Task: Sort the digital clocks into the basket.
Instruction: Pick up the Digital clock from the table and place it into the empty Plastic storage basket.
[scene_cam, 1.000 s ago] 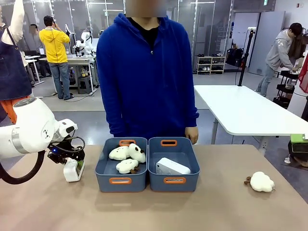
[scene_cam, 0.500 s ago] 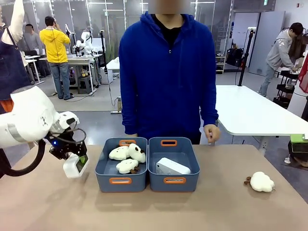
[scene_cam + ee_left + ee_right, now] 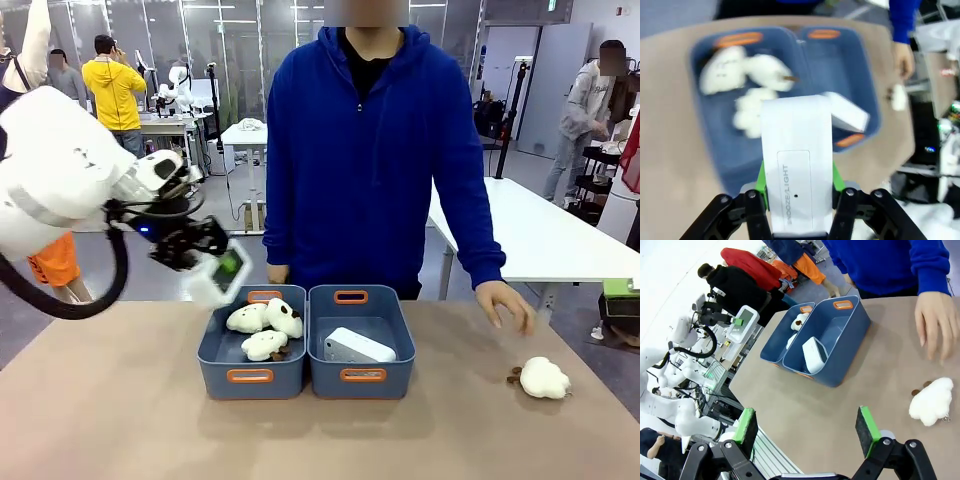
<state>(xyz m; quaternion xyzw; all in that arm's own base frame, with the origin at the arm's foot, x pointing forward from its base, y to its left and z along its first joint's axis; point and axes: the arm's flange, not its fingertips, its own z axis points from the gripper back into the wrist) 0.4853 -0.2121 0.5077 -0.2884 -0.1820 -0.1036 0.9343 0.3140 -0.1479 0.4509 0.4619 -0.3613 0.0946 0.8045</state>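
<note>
A white digital clock (image 3: 226, 276) hangs in the air above the far left corner of the bins, and my left gripper (image 3: 213, 268) is shut on it. From the left wrist, the held clock (image 3: 797, 160) sits between the green pads (image 3: 761, 181), its "SNOOZE/LIGHT" face toward the camera. A second clock (image 3: 358, 346) lies in the right-hand basket (image 3: 404, 335), also seen as clock (image 3: 813, 354) in basket (image 3: 845, 335). My right gripper (image 3: 807, 427) is open over bare table, holding nothing.
The left bin (image 3: 211, 348) holds three cream plush toys (image 3: 265, 318). Another plush (image 3: 545, 378) lies on the table at the right, with the person's hand (image 3: 505, 302) just beyond it. The person stands directly behind the bins.
My left gripper closed on the clock, lifted it off the table and carried it up and right toward the bins. The person stepped right and brought a hand down toward the loose plush.
</note>
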